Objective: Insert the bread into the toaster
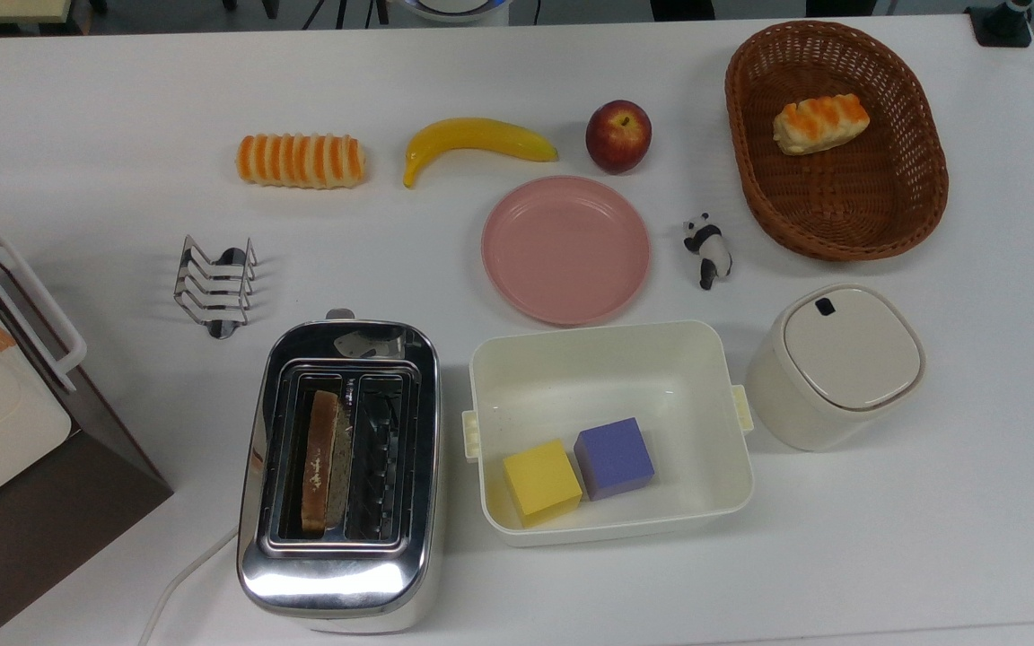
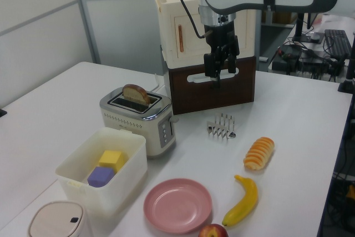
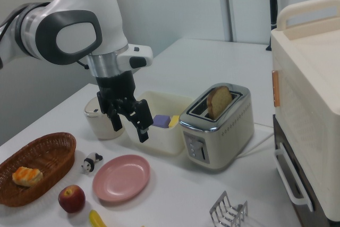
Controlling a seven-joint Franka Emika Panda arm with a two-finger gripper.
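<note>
The black two-fingered pincer [image 3: 133, 119] hangs empty above the white worktop [image 1: 122, 108], fingers fully parted, well clear of everything. From it, in the right view, the shiny chrome two-slot toaster [image 3: 218, 126] sits at about three o'clock. The brown slice of bread [image 1: 321, 459] stands upright in one slot, its top crust poking out, so the job looks done. I would judge the slice light, stiff and a little crumbly; the exposed top edge, pinched across its thin faces, is the place to hold it. No brand or writing is legible anywhere.
</note>
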